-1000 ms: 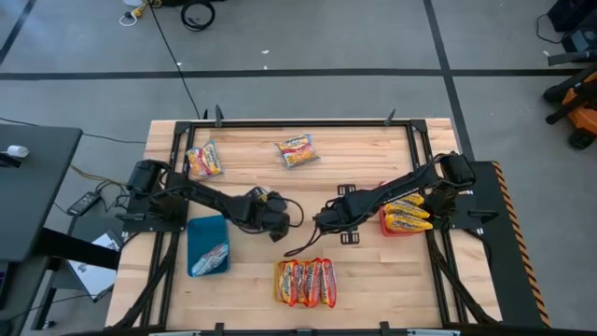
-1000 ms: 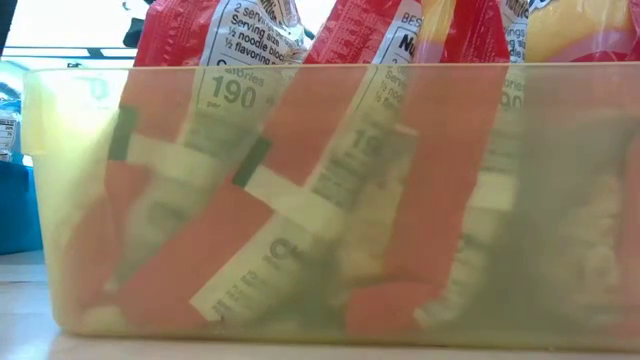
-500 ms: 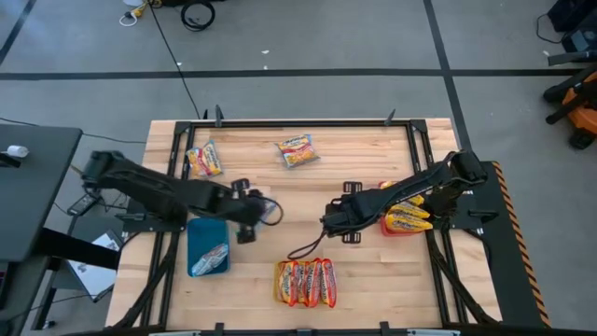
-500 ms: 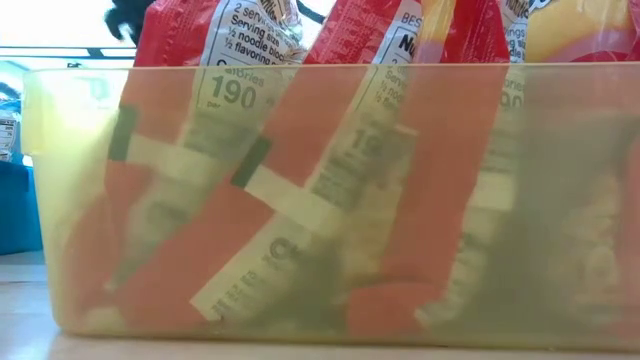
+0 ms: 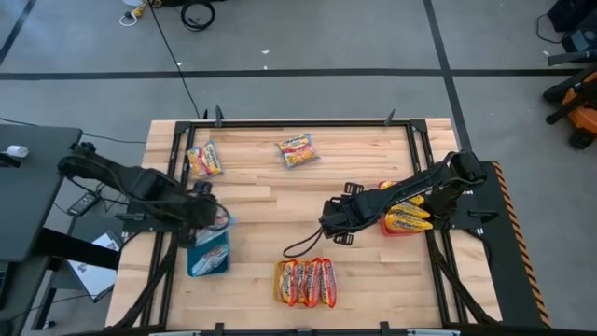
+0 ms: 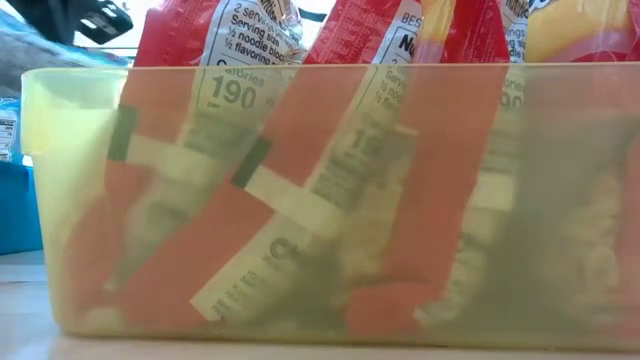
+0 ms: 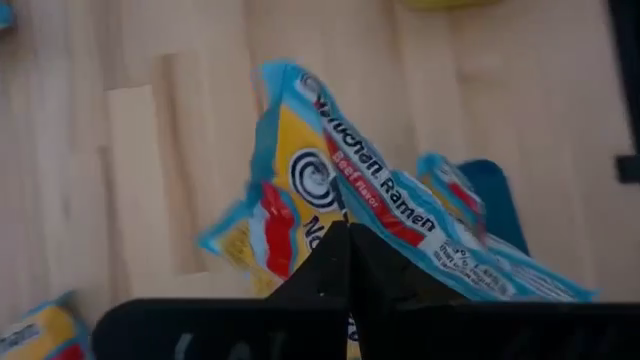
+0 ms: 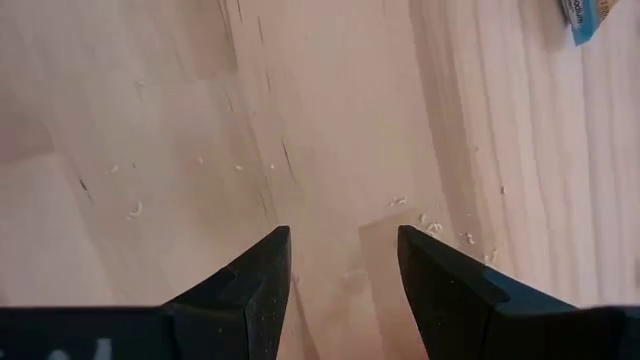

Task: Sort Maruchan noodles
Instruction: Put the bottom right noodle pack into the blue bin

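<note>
A pale slatted wooden table (image 5: 280,201) on a grey floor carries three sorting spots, nearest the camera-side edge a translucent yellow plastic tray (image 6: 40,200) packed with upright red-orange ramen packets (image 5: 305,282), so like flavours sit together. At the left edge the left gripper (image 5: 207,213) has its jaws clamped on a crinkly blue-edged yellow ramen packet (image 7: 350,205), poised over the flat blue tray (image 5: 201,233), apparently for release; its long axis runs diagonally away from the jaws. The right gripper (image 8: 340,270) hovers mid-table, jaws apart and empty, beside the red tray of yellow packets (image 5: 406,217), while two loose packets (image 5: 297,149) lie at the far edge.

the blue-edged packet (image 7: 370,215) reads "ramen" and "beef flavor"; a red packet (image 6: 235,90) in the yellow bin (image 6: 70,200) reads "190".
</note>
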